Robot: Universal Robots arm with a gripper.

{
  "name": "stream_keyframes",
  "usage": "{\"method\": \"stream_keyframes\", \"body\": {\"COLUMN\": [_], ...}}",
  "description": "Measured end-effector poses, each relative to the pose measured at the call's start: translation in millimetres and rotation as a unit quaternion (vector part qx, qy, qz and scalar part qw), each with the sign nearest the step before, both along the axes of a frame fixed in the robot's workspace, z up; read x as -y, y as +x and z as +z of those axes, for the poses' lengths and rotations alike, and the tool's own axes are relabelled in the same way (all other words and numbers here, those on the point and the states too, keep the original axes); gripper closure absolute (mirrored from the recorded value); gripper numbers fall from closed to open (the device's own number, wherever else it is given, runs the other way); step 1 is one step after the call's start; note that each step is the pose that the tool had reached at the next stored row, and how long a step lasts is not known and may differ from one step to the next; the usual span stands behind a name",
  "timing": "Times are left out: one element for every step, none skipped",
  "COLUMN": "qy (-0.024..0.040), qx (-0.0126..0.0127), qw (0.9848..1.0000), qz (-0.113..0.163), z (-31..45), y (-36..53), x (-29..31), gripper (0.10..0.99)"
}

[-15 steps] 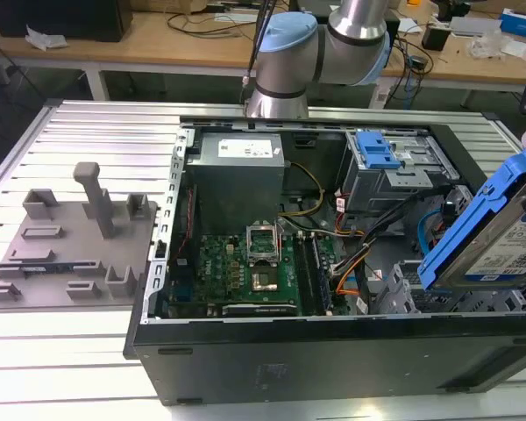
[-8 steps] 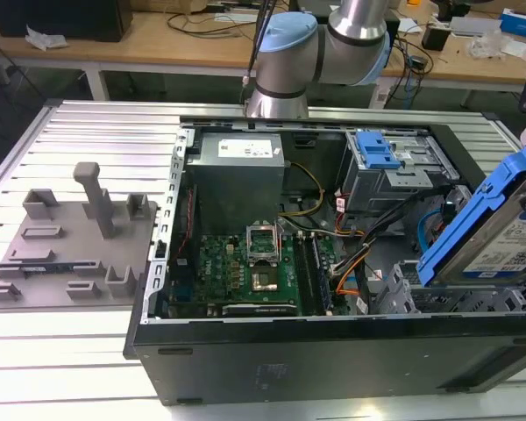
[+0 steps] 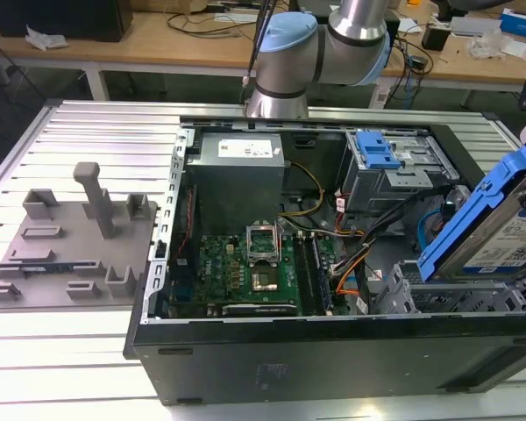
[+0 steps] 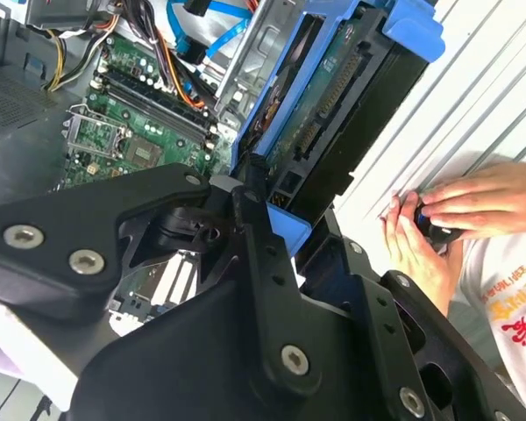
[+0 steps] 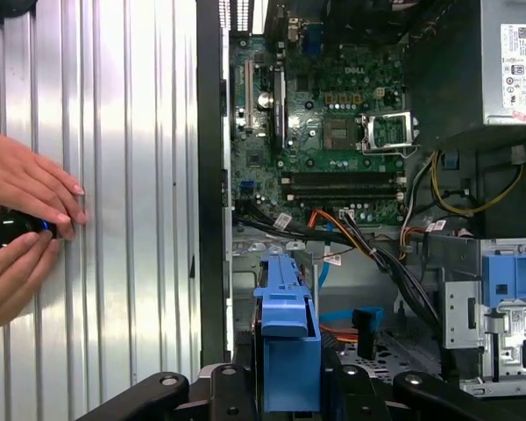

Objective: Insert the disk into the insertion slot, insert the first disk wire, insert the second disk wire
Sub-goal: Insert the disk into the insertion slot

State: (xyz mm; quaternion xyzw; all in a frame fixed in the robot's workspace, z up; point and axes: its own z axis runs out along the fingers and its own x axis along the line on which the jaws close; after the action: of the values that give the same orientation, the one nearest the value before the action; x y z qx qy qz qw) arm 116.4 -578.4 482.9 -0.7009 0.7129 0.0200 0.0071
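The disk (image 3: pixel 500 237), a silver drive with a white label in a bright blue caddy, hangs tilted over the right end of the open computer case. My gripper (image 4: pixel 276 224) is shut on the caddy's end, with black fingers (image 4: pixel 254 237) on either side of it. In the first wrist view the blue caddy (image 5: pixel 286 338) stands edge-on between the gripper (image 5: pixel 286 386) parts. The insertion slot (image 3: pixel 430 298), a low grey perforated cage, lies just below the disk. Orange and blue wires (image 3: pixel 351 274) run loose beside the cage.
A taller grey bay with a blue clip (image 3: pixel 379 151) stands behind the cage. The motherboard (image 3: pixel 245 267) and power supply (image 3: pixel 237 167) fill the case's left half. A person's hands (image 5: pixel 22 219) hold a small black object on the ribbed table beside the case. A grey fixture plate (image 3: pixel 66 241) lies at the exterior view's left.
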Motion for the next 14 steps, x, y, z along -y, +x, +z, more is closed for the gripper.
{"method": "stream_keyframes", "body": {"qy": [-0.0001, -0.0001, 0.0000, -0.0001, 0.0000, 0.0000, 0.0000, -0.0001, 0.0000, 0.0001, 0.0000, 0.0000, -0.0001, -0.0001], "qx": [0.0017, 0.0025, 0.0026, 0.0026, 0.0026, 0.0026, 0.0026, 0.0026, 0.0026, 0.0026, 0.0026, 0.0026, 0.0026, 0.0026], "qw": [1.0000, 1.0000, 1.0000, 1.0000, 1.0000, 1.0000, 1.0000, 1.0000, 1.0000, 1.0000, 1.0000, 1.0000, 1.0000, 1.0000], "qz": [0.000, 0.000, 0.000, 0.000, 0.000, 0.000, 0.000, 0.000, 0.000, 0.000, 0.000, 0.000, 0.000, 0.000], "z": [-0.1, -0.2, -0.3, -0.4, -0.5, -0.5, -0.5, -0.5, -0.6, -0.6, -0.6, -0.7, -0.9, -1.0], "y": [-0.1, -0.3, -0.5, -0.5, -0.6, -0.7, -0.7, -0.7, -0.8, -0.9, -1.1, -1.6, -1.9, -1.9], "x": [0.0, 0.0, 0.0, 0.0, 0.0, 0.0, 0.0, 0.0, -0.1, -0.2, -0.5, -1.3, -2.5, -3.4], "gripper": [0.722, 0.722, 0.722, 0.722, 0.722, 0.722, 0.722, 0.722, 0.722, 0.722, 0.722, 0.722, 0.722, 0.722]}}
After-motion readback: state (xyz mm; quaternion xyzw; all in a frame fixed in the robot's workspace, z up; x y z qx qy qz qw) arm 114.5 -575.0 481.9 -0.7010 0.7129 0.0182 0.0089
